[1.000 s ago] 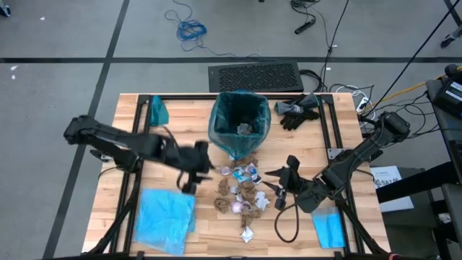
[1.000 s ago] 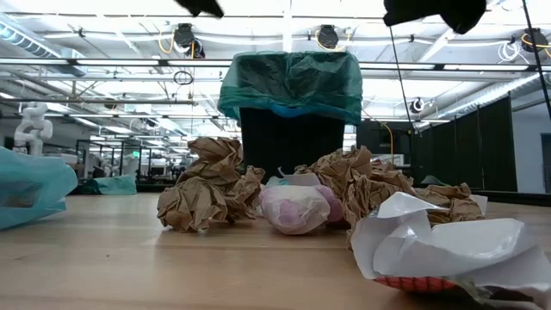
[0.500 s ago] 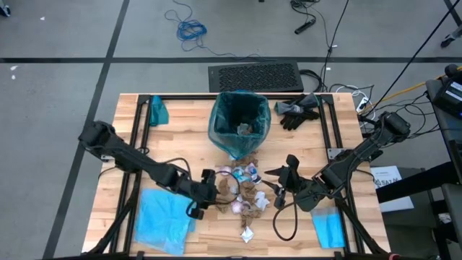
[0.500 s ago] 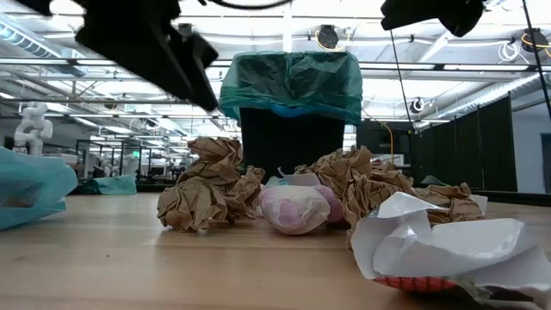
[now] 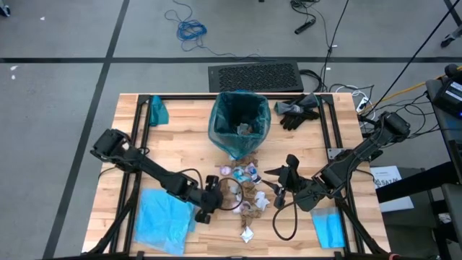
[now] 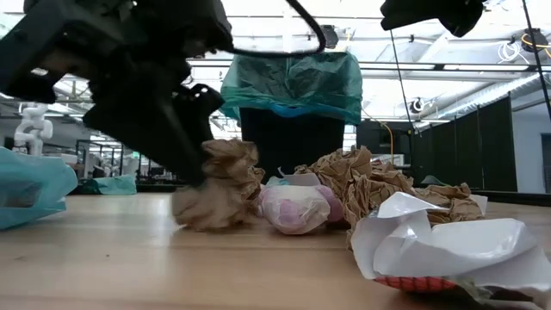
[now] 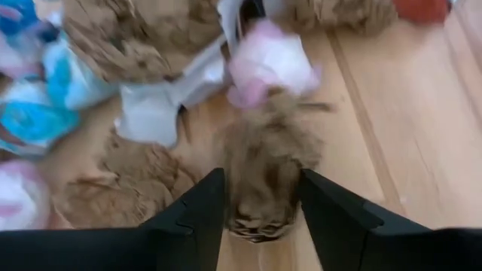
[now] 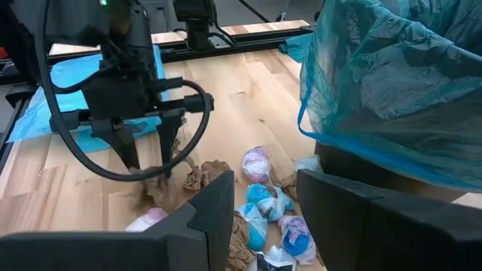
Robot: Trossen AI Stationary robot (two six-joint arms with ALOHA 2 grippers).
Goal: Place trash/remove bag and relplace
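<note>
Crumpled brown paper wads and white and blue wrappers, the trash (image 5: 244, 189), lie in a pile on the table in front of the black bin lined with the teal bag (image 5: 240, 123). My left gripper (image 7: 260, 218) has come down at the pile's left side, shut on a brown paper wad (image 7: 265, 169); the right wrist view shows the gripper (image 8: 148, 162) pointing down. My right gripper (image 8: 263, 211) hovers open above the pile's right side (image 5: 274, 179), with nothing between its fingers. A sky-blue bag (image 5: 164, 217) lies flat at the near left. My left gripper has the brown paper wad (image 7: 260, 192) between its two fingers, one finger (image 7: 197, 214) on each side of it. The fingers come slanting down from the table's left. The wad's underside (image 6: 215, 220) is on the table, at the pile's left edge.
Black gloves (image 5: 299, 110) lie at the far right beside the bin. A folded teal bag (image 5: 157, 110) sits at the far left, a small blue cloth (image 5: 330, 230) at the near right. A white wrapper (image 6: 439, 241) lies near the front edge.
My left gripper has dropped from above the table's left half down and rightward to the trash pile. It has met the leftmost brown paper wad, which now looks squeezed narrower and nudged a little toward the pile.
</note>
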